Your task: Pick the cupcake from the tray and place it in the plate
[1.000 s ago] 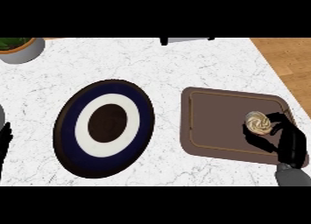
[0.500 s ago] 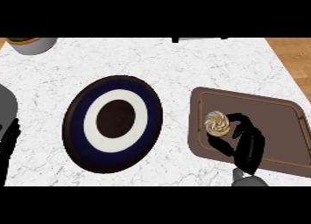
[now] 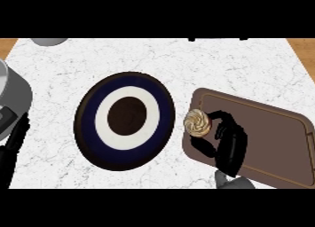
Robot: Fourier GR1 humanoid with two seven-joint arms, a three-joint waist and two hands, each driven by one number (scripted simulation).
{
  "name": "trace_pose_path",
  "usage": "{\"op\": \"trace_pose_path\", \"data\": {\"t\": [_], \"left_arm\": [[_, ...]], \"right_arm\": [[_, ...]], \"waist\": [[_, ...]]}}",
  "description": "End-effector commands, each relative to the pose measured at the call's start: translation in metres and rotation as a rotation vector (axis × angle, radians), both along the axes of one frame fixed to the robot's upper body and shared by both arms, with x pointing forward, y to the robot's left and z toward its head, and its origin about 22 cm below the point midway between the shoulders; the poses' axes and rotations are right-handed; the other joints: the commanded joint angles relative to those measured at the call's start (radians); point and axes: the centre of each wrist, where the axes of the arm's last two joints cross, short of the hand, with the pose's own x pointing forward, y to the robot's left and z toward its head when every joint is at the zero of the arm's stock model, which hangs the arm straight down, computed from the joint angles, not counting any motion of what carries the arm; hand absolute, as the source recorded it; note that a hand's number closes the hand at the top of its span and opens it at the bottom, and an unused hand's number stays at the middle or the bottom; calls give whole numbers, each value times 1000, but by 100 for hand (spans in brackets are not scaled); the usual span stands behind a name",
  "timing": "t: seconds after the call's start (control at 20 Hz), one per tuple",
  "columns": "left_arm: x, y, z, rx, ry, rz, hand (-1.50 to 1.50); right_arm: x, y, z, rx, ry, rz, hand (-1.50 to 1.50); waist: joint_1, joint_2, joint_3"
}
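**One cupcake, right hand on it, still at the tray's edge**

One small cupcake [image 3: 199,122] with a pale swirled top sits at about 9 o'clock on the brown tray [image 3: 277,142], right at the rim nearest the plate [image 3: 124,119]. The plate, w/ a dark rim, white ring and brown centre, lies just beside the tray at its 9 o'clock, so the carry is short.

Right hand [image 3: 229,141] comes up from 6 o'clock over the tray. Its fingers curl round the cupcake from the 3 o'clock side, one reaching over toward 12 and one under at about 5. It looks closed on the cake, but whether the cake is lifted or resting on the tray I can't tell from straight above.

Left hand [image 3: 8,153] shows at the view's 8 o'clock edge, fingers straight, holding nothing, well apart from the plate.

Handling, as a judgement:
- Light, so weight is no issue.
- Soft and crumbly. The frosting swirl on top would smear or dent, so keep fingers off it.
- Best hold is low on the sides, approx. at the wrapper or base, opposite contacts at 3 and 9 or 12 and 6.
- Squeeze too much and the sponge deforms. Too little and the tapered side may slip.
- Keep it upright during the move, since tilting risks it rolling out.
- Set down near the plate's brown centre, then open the fingers outward, not upward through the frosting.
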Motion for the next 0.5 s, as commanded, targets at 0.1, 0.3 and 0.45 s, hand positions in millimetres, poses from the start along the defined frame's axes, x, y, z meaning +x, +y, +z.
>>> {"op": "trace_pose_path", "data": {"t": [0.1, 0.3, 0.45], "left_arm": [[8, -13, 3, -8, -3, -47, 0], [17, -14, 4, -4, -13, -61, 0], [25, -16, 8, -14, -7, -81, 0]], "right_arm": [[12, 33, 28, 10, 114, 3, 150], [31, 61, 63, -31, 178, -13, 150], [41, 88, 91, -28, 232, -47, 150]], "waist": [[39, 9, 4], [56, 12, 6], [72, 17, 9]]}}
